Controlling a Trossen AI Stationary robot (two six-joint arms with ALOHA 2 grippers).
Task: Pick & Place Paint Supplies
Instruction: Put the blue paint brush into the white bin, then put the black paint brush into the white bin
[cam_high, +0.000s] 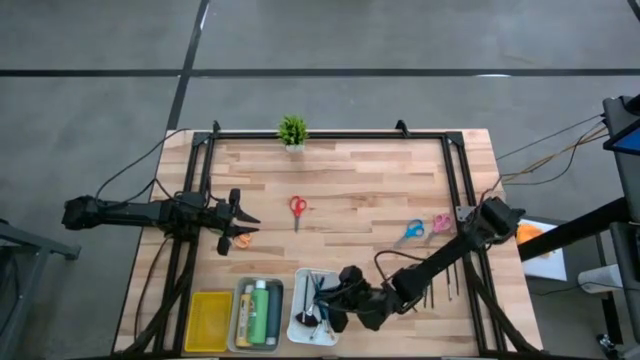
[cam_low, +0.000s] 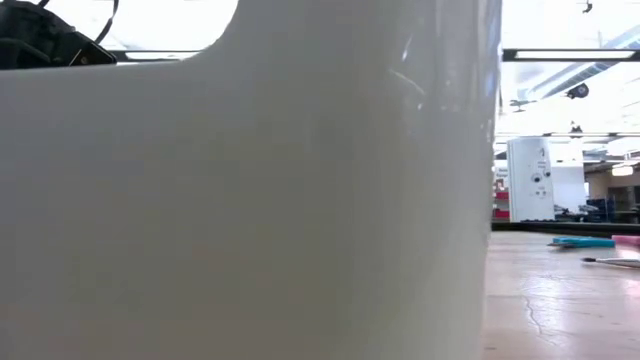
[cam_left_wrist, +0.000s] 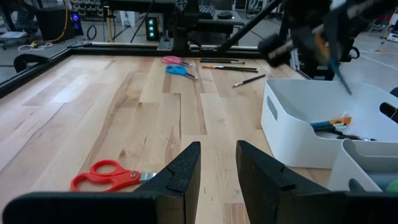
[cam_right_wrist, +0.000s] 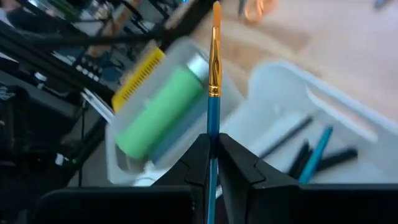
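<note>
A grey concrete floor (cam_high: 100, 40), crossed by dark seams, surrounds the wooden table (cam_high: 360, 170). In the low view, ceiling strip lights (cam_low: 570, 55) glow above what may be a white cabinet (cam_low: 535, 180) far behind.

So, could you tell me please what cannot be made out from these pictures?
- Low view: the white tray wall fills most of the picture and hides most of the table.
- High view: the right gripper hides part of the white tray's contents, which are too small to count.
- Right wrist view: motion blur smears the green bottle; the blue brush is cut off below.
- Left wrist view: the left gripper hides the red scissors' blades.
</note>
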